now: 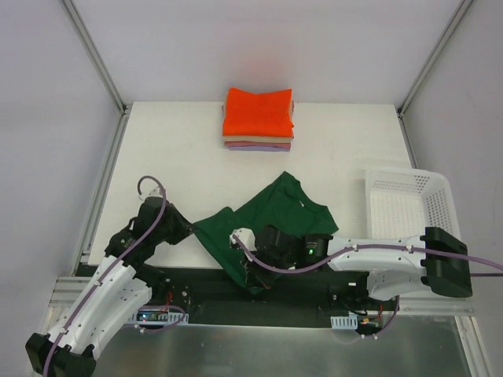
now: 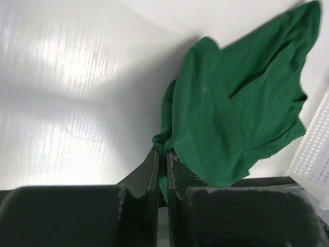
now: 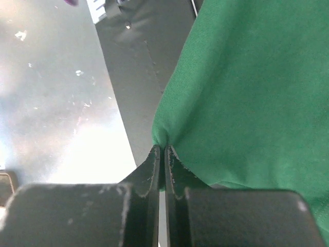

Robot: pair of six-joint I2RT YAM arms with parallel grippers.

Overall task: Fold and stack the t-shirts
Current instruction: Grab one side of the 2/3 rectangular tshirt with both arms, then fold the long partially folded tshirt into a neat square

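A dark green t-shirt (image 1: 271, 212) lies crumpled at the table's near middle, its lower part hanging over the front edge. My left gripper (image 1: 191, 228) is shut on its left edge; in the left wrist view the cloth (image 2: 226, 118) bunches between the fingertips. My right gripper (image 1: 253, 276) is shut on its near corner over the dark base strip; the right wrist view shows the fabric (image 3: 247, 103) pinched. A folded stack sits at the back middle: the orange t-shirt (image 1: 258, 112) on top, tan (image 1: 233, 140) and lilac (image 1: 259, 147) beneath.
A white plastic mesh basket (image 1: 405, 204) stands at the right side of the table and shows in the left wrist view (image 2: 313, 154). Metal frame posts rise at the back corners. A black strip (image 1: 299, 290) runs along the front edge.
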